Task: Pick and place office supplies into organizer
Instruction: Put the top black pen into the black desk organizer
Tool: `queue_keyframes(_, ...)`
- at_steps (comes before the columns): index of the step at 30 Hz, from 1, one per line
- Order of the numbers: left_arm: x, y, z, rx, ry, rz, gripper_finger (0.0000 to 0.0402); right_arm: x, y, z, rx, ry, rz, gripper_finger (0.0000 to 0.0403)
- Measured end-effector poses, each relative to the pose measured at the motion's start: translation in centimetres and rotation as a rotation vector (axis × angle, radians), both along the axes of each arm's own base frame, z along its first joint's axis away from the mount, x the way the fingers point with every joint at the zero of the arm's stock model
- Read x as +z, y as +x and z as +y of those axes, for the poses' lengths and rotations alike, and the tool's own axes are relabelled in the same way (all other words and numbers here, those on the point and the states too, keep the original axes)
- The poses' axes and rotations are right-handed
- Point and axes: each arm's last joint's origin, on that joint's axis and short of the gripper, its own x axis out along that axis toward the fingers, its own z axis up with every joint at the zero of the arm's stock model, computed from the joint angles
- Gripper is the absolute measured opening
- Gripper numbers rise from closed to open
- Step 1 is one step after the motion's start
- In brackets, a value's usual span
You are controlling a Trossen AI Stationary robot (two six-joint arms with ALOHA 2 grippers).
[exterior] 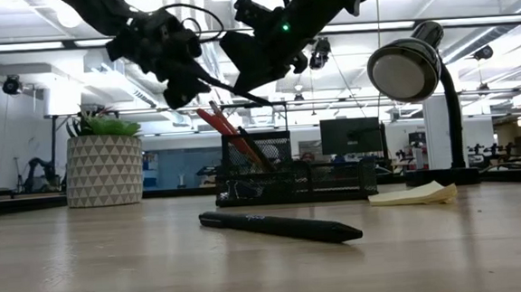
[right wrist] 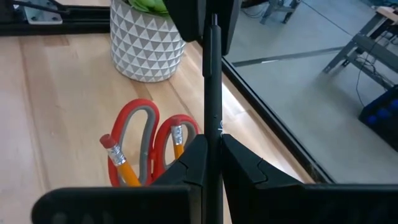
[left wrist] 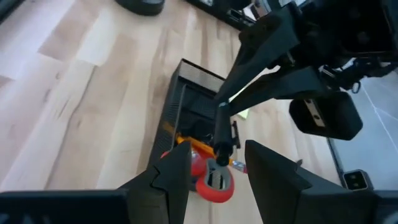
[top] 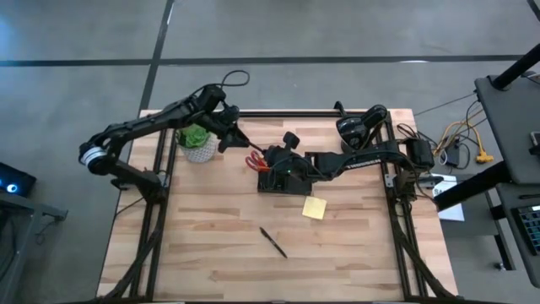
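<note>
Holding one thin black pen (right wrist: 213, 93) between closed fingers, the right gripper (top: 272, 157) hovered over the organizer (top: 284, 179) at mid-table (top: 211, 245). Left gripper (top: 229, 135) flanked the pen's far end, fingers parted; contact unclear. Scissors (right wrist: 144, 140) and pencils (right wrist: 116, 162) stood inside. Loose: another pen (top: 273, 242), sticky-note pad (top: 315, 208). No legible writing.

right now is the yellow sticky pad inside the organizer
No, the sticky pad lies on the table beside the organizer.

Even overhead light, wrist foregrounds blurred.
</note>
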Motion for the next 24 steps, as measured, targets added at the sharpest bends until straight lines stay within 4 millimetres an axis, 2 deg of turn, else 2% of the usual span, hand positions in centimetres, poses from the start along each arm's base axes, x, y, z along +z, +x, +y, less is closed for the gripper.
queue_keyframes(4, -0.44, 0.33, 0.16, -0.016, -0.016, -0.002, 0.0134, -0.02, 0.00, 0.02, 0.001, 0.000, 0.001, 0.0022)
queue_keyframes(18, -0.06, 0.61, -0.38, -0.072, -0.023, -0.054, 0.0132, -0.22, -0.04, -0.02, 0.000, 0.016, -0.002, 0.0022)
queue_keyframes(24, -0.09, 0.71, -0.44, -0.060, -0.009, -0.044, 0.0087, -0.23, -0.04, -0.09, -0.004, 0.024, -0.008, 0.0022)
